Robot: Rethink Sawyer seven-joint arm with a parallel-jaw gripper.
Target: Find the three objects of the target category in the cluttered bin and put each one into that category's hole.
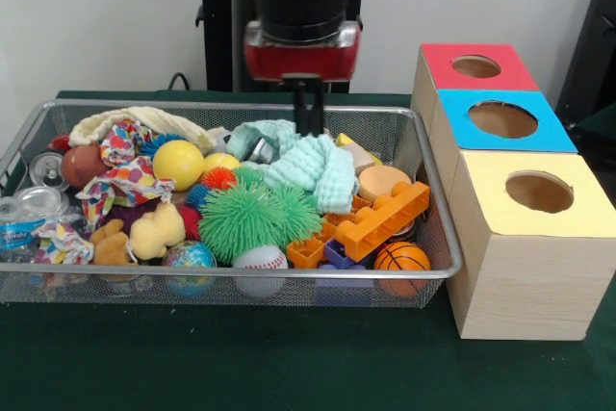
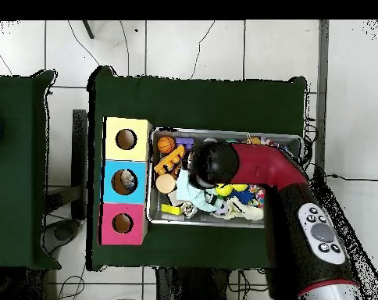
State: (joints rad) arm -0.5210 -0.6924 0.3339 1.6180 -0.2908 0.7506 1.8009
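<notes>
A: Where is the gripper [image 1: 309, 120] hanging right now?

B: It is hanging over the middle of the wire bin [image 1: 435, 238], its tip above the toys by the near edge of the mint-green cloth [image 1: 310, 165]. The fingers are showing as one dark stem, so I cannot tell how far apart they are standing, or whether they are gripping anything.

A: And which things are we hunting?

B: The target category is not being shown. If it is balls, the yellow ball [image 1: 178, 164] is lying left of the cloth, while the baseball [image 1: 260, 259] and the small basketball [image 1: 401, 257] are resting against the bin's near wall.

A: How are they likely to handle?

B: Probably light and firm, but round and apt to roll. Closing across the widest part, straight from above, looks safest. The spiky green ball [image 1: 248, 218] is looking soft and squashy, so it may give under the pads.

A: And the holes?

B: The three boxes [image 1: 525, 238] are sitting right of the bin: red, blue, yellow tops.
</notes>
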